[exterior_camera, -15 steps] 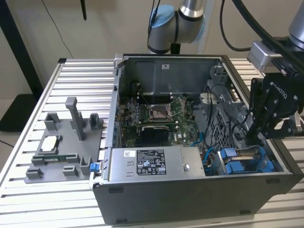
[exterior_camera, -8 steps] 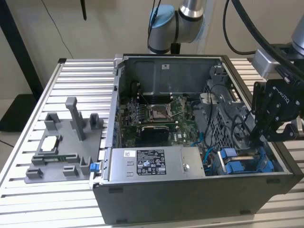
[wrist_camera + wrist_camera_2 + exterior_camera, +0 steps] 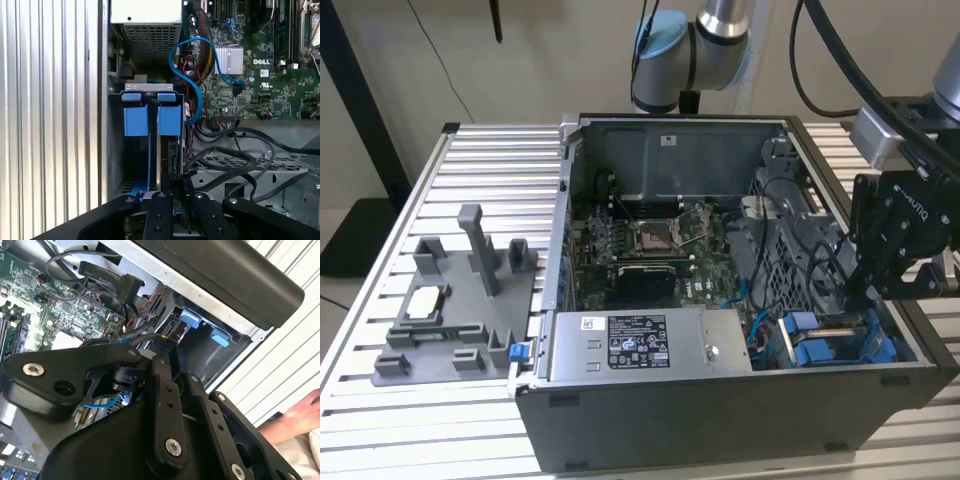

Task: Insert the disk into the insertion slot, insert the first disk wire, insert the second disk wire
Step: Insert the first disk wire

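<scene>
The disk [image 3: 159,159] stands edge-on in the insertion slot [image 3: 116,150], its blue carrier [image 3: 169,120] at the bay's mouth. In the exterior view the carrier [image 3: 825,350] sits in the near corner of the case at that view's right. My gripper [image 3: 865,290] reaches down into the case just above that bay. In both wrist views its fingers [image 3: 172,187] are drawn together on a dark connector at the disk's edge, and a black wire [image 3: 110,342] runs off from the tips [image 3: 165,342]. A blue wire [image 3: 197,90] loops from the motherboard toward the carrier.
A silver power-supply box [image 3: 650,345] lies along the case's front, with the motherboard [image 3: 650,240] behind it. Black cables [image 3: 225,155] hang over a perforated cage beside the bay. A grey fixture [image 3: 460,300] sits on the slatted table. A person's hand [image 3: 300,415] rests outside the case.
</scene>
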`<act>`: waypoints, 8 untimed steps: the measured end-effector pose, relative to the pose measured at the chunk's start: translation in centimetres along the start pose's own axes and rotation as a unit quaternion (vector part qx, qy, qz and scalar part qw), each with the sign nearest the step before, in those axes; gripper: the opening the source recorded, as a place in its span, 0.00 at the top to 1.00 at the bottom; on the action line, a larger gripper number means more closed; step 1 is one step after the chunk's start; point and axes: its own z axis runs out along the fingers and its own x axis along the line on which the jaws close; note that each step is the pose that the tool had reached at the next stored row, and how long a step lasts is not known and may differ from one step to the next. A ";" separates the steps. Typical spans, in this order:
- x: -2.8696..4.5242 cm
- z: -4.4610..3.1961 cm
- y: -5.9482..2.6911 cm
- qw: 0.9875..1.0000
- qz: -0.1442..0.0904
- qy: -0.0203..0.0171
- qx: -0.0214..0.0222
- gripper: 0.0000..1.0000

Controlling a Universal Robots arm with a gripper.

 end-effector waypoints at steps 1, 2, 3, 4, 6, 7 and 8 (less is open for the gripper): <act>0.00 0.05 0.00 1.000 0.000 0.000 0.000 1.00; 0.01 0.11 -0.01 1.000 0.000 0.000 0.000 1.00; 0.01 0.19 -0.01 1.000 0.000 0.000 0.000 1.00; 0.01 0.29 -0.02 1.000 0.000 0.000 0.000 1.00; 0.00 0.51 -0.05 1.000 0.000 0.000 0.000 1.00; 0.01 0.61 -0.05 1.000 0.000 0.000 0.000 1.00; 0.00 0.69 -0.06 1.000 0.000 0.000 0.000 1.00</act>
